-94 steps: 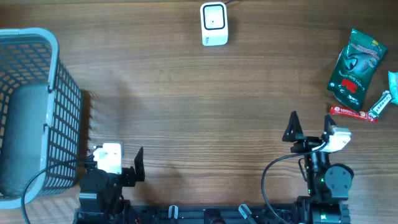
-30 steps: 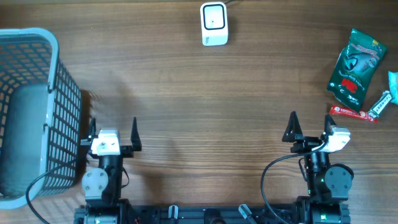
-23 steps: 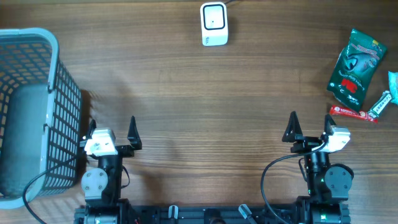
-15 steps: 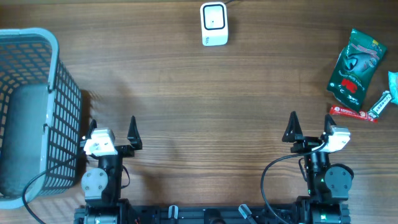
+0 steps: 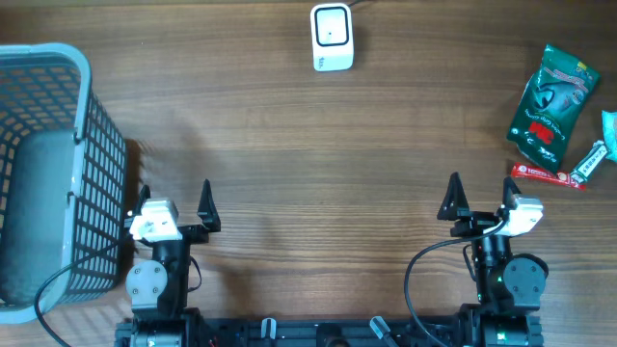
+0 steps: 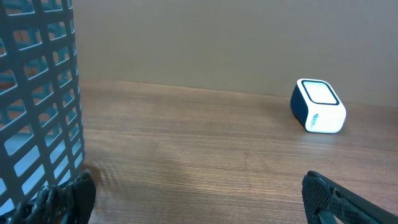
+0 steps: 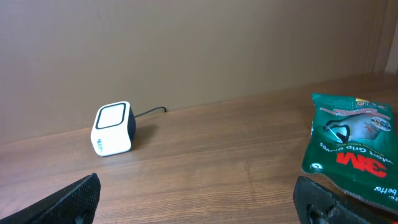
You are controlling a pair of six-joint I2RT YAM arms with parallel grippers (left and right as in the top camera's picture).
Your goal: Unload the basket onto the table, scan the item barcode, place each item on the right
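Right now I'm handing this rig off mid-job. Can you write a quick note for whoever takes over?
Left gripper: fingers open, holding nothing, at the near edge beside the basket.
Right gripper: fingers open, holding nothing, at the near edge on the right.
Scanner: far side of the table, about centre.
Items: green packet, red stick and small white tube lie at the right edge, closest to the right gripper.
Done: nothing picked up, nothing at the scanner.
Left: pick an item, probably with the right arm, and present its barcode to the scanner.
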